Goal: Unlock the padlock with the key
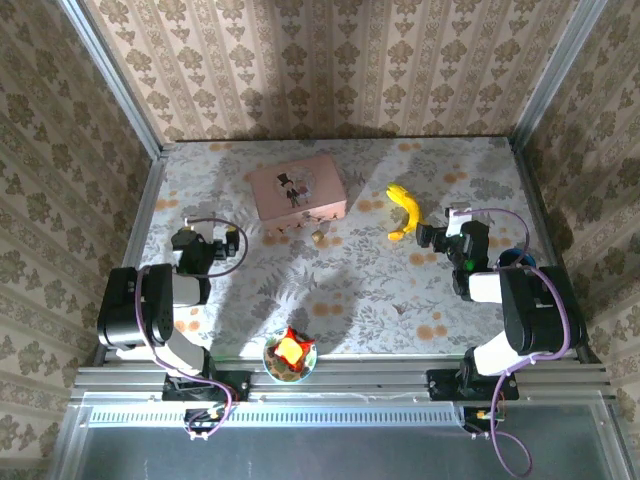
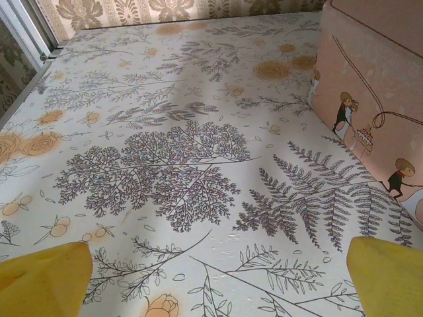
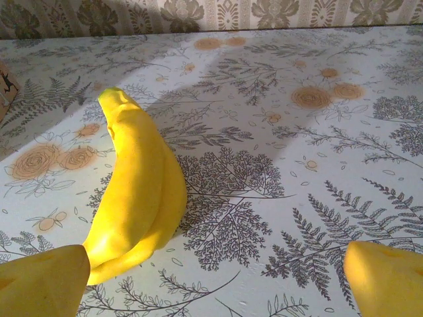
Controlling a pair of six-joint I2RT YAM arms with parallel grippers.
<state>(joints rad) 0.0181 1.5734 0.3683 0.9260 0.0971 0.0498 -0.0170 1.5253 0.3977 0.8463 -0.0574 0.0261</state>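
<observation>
A pale table, its cover printed with grey ferns and orange roses, fills a booth with a metal frame. Light and shadow fall across it in bands. At the near edge, between the bases of the two black arms, sits one small round bowl holding something red and yellow.

Further in, the left pincer hangs over bare table, its yellow fingertips spread to full width with nothing between them. The right pincer is equally wide and empty, its fingertips low over the table, close to the one yellow curved banana.

Past the midline, the one tiny brass-gold padlock lies on the table just in front of the single pink rectangular box with cartoon figures. Beige damask wallpaper covers the three walls behind.
</observation>
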